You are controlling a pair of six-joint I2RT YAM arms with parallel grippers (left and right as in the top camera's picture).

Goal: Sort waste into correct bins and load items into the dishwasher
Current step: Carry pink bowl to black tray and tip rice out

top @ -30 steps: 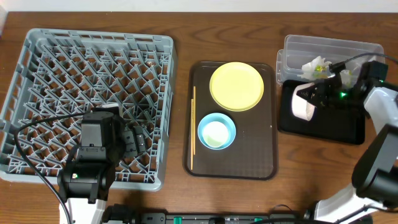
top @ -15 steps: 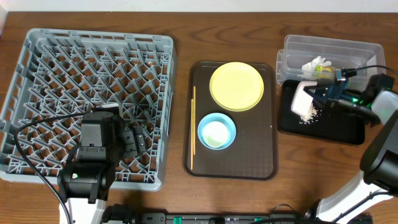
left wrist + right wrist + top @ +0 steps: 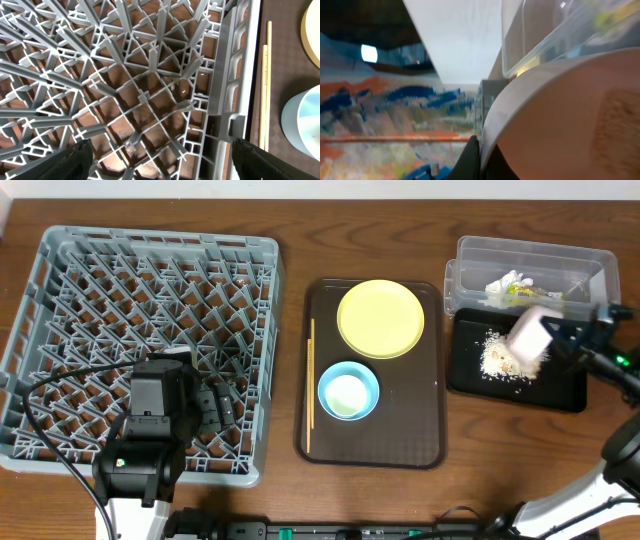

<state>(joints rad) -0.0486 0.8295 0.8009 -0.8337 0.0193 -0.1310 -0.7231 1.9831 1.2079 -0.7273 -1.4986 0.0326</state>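
Overhead: R gripper (image 3: 562,340) is by the table's right edge, clamped on the white cup (image 3: 528,340), which is tilted over the black tray (image 3: 560,395). Crumbs (image 3: 495,358) are heaped near the tray's middle, clear of the rim. Risk: w/ the cup this near the edge, more tipping could send grains over the rim onto the table. They could also land in the clear tub (image 3: 530,255) just behind, where the tissue (image 3: 508,283) lies, i.e. the wrong bin.

L gripper (image 3: 215,408) hangs over the near-right part of the dish rack (image 3: 60,250), fingers apart, nothing held. Yellow plate (image 3: 380,318), blue bowl (image 3: 328,385) & chopsticks (image 3: 310,390) wait on the brown serving tray (image 3: 420,430). The chopsticks lie flat along its left edge. They're thin, so prob. hard to pinch, and they may roll.

Left wrist: fingers (image 3: 75,160) are wide apart above the rack pegs (image 3: 150,55). Chopsticks & bowl sit beyond the rack's right wall. Dropping straight down here could snag a finger on a peg.

Right wrist: two dark fingers pinch the cup rim, one on each side. The hold is on a thin rim only, so a hard tilt or shake could let the cup pivot or slip onto the tray & scatter crumbs. A beige patch (image 3: 615,125) inside the cup looks like stuck residue, which may go into the rack uncleaned. The tub wall is close above, so a swing could knock it.
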